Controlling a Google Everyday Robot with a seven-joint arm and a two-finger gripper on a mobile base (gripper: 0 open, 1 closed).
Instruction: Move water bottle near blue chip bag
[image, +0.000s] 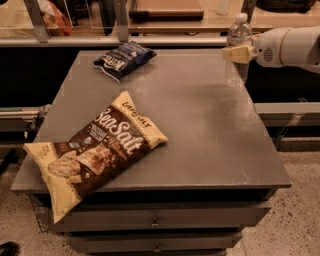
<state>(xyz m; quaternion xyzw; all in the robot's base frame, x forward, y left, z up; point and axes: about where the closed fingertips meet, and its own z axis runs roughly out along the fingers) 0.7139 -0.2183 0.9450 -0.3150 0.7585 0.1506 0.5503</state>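
Camera view: water bottle (237, 70) stands upright at the far right edge of the worktop (200, 125), well apart from the blue chip bag (124, 59) at the far left. Gripper (239, 53) is at the bottle's upper body, jaws clenched on it. Bottle is likely light, thin-walled and slick, so grip gently on the stiffer part below the shoulder. Rear jaw is hidden and the arm is cut off at right. Can't tell if the base touches the worktop.
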